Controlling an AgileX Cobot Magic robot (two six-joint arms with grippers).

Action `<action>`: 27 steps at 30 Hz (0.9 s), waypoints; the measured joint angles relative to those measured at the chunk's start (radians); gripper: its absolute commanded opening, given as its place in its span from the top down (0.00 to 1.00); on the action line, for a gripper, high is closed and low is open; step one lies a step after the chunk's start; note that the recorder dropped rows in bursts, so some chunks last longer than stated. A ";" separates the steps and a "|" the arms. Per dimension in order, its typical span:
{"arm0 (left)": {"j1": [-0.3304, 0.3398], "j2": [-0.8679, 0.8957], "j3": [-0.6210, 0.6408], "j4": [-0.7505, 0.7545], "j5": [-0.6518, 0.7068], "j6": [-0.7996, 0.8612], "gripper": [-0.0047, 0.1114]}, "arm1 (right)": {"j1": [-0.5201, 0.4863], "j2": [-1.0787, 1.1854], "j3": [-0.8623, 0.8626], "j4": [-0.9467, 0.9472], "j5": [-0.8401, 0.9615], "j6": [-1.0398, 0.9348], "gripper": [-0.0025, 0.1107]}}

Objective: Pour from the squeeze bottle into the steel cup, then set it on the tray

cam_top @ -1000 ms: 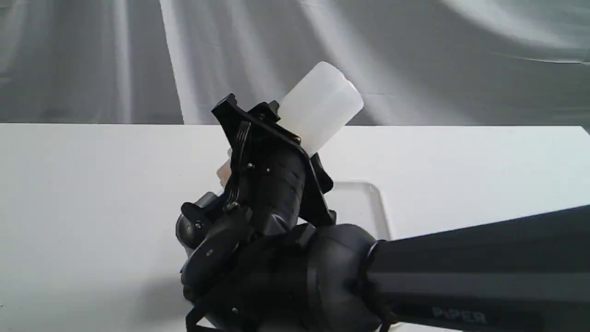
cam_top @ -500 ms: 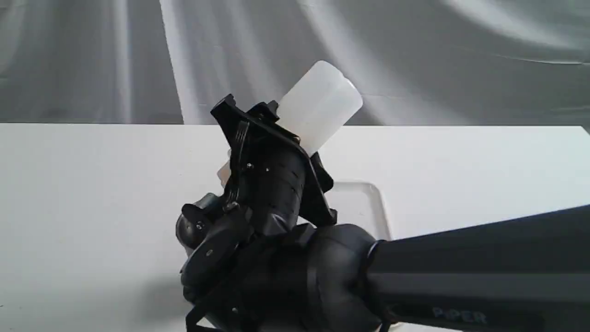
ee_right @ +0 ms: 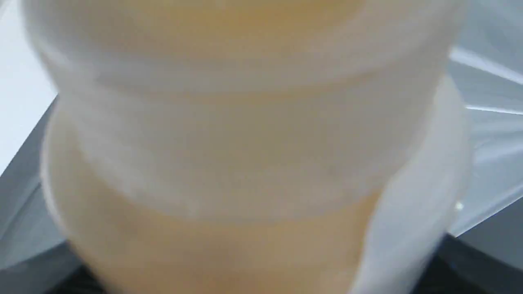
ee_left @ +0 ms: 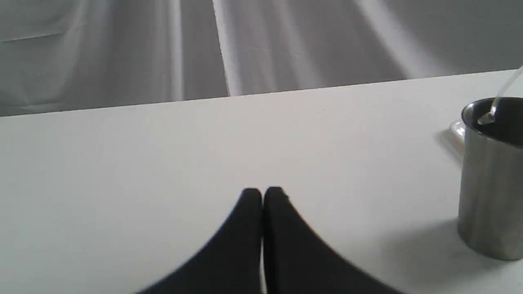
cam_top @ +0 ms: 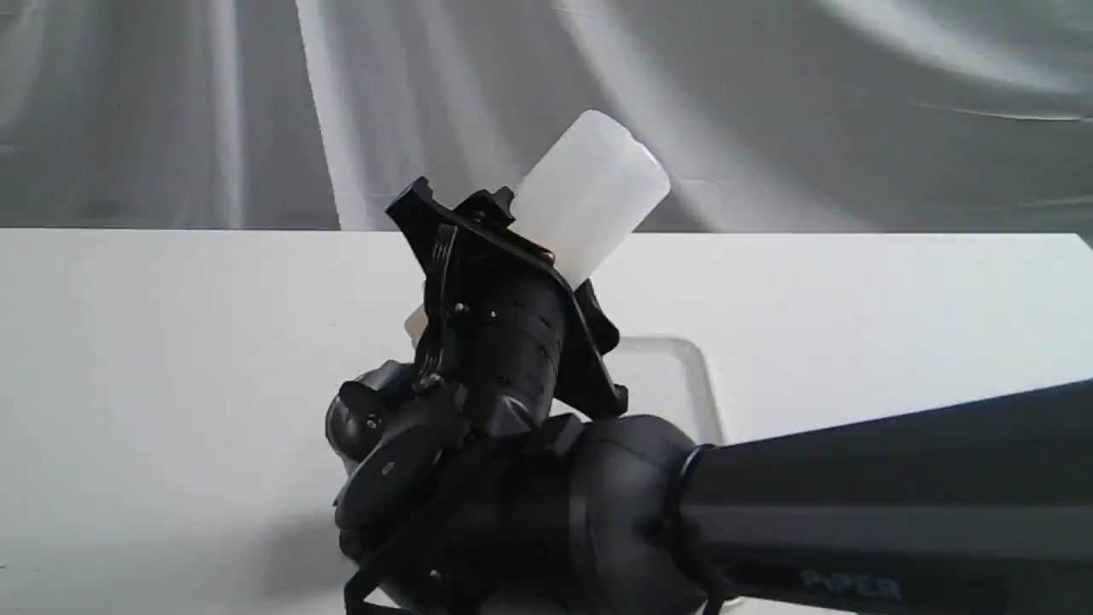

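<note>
My right gripper (cam_top: 519,243) is shut on the squeeze bottle (cam_top: 589,192), which is tilted with its whitish base up to the right and its nozzle end down to the left, hidden by the arm. Up close, the bottle (ee_right: 245,163) fills the right wrist view and amber liquid shows inside. The steel cup (ee_left: 488,179) stands on the table, and a thin translucent strap (ee_left: 504,96) dips over its dark mouth. In the exterior view the arm hides the cup. A corner of the white tray (cam_top: 675,376) lies behind the arm. My left gripper (ee_left: 262,191) is shut and empty, raised over the table, well apart from the cup.
The white table (cam_top: 171,342) ends at a far edge in front of a grey draped cloth (cam_top: 768,102). The right arm's black link (cam_top: 897,504) crosses the lower right of the exterior view. A tray corner (ee_left: 455,128) peeks out behind the cup.
The bottle in the right gripper has tipped slightly further, its base shifting a little up and to the left. The left gripper's earlier position is not shown.
</note>
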 measured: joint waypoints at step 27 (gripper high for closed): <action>0.000 0.000 0.000 0.000 0.000 0.000 0.96 | 0.000 -0.009 0.000 0.074 0.001 0.313 0.80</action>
